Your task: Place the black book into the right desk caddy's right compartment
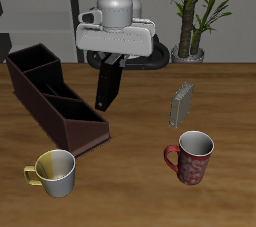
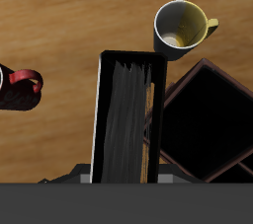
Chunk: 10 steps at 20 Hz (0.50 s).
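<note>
The right desk caddy serves as the landmark here: a long dark maroon open box lying diagonally on the wooden table, its tall-walled end farthest back and its low sloped end nearest the table's front edge. The right compartment is the large section at that tall end, and nothing shows inside it. Just past the caddy's low end, toward the front edge, stands a yellow and white mug; in the wrist view the same mug sits close beside the caddy's dark sections.

Beside the caddy's middle, raised off the table, hangs the black book, upright and slightly tilted, its lower corner close above the caddy's side wall. The gripper is clamped on the book's upper end, holding it clear of both table and caddy. The wrist view looks straight down the book's length, with its thin pale page edge facing the caddy.

Farther from the caddy, beyond the book, a grey ribbed book stands upright on the table. Nearer the front edge from it sits a red patterned mug, also seen in the wrist view.
</note>
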Tool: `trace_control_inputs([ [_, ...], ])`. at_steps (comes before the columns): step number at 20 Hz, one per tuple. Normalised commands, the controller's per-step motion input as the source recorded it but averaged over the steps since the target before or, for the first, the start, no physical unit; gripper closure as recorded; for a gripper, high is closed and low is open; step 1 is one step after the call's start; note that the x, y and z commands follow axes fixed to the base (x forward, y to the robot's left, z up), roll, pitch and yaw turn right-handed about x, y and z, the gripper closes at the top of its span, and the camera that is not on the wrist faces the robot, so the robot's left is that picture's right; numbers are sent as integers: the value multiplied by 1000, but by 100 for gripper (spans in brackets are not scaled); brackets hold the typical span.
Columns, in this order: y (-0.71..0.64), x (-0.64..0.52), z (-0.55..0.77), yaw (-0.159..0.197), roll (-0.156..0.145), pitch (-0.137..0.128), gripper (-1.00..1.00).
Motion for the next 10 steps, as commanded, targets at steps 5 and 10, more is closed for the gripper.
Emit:
trace_control_inputs([
  [5, -116, -342, 255, 42, 24, -41, 100],
  [10, -339, -333, 279, -6, -17, -17, 100],
])
